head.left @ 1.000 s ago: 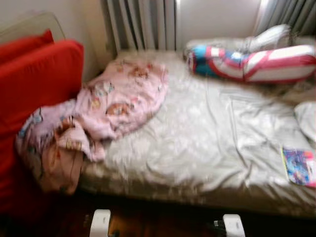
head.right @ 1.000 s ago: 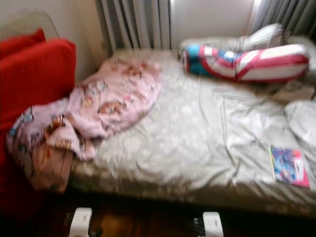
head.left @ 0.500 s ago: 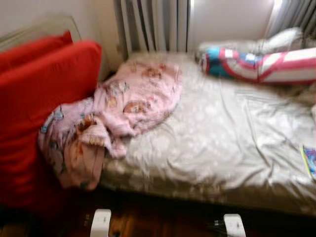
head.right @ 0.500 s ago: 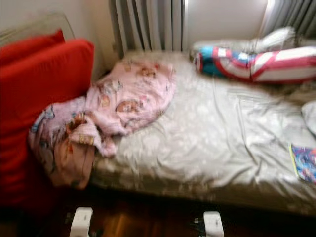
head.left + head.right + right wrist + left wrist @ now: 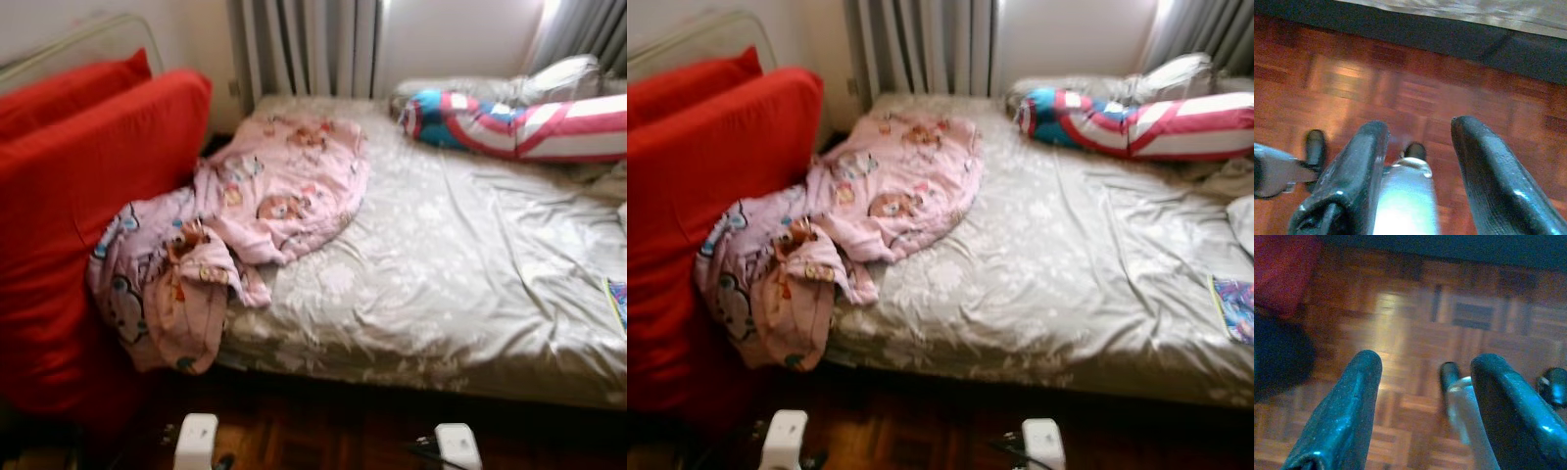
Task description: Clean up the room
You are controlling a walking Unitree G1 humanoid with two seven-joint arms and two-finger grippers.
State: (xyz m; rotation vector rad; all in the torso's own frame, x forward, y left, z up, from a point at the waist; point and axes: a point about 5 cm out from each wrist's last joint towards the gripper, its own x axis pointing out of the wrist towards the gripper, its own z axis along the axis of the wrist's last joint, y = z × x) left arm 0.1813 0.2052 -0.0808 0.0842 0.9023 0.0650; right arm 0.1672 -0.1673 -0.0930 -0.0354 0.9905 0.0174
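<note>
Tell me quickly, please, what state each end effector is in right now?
Left end effector: open, holding nothing, above the brown parquet floor.
Right end effector: open, holding nothing, above the same floor.

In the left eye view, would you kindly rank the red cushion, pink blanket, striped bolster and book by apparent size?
1. red cushion, though it is nearest the camera.
2. pink blanket.
3. striped bolster, cropped by the frame.
4. book, mostly cut off.

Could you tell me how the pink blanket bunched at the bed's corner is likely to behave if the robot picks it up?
The pink blanket looks floppy: it lies crumpled in soft folds, so it would probably sag and trail from one grip. Part of it hangs over the edge of the bed beside the red cushion, so it may slide off toward the floor if tugged. It seems light for its bulk.
</note>
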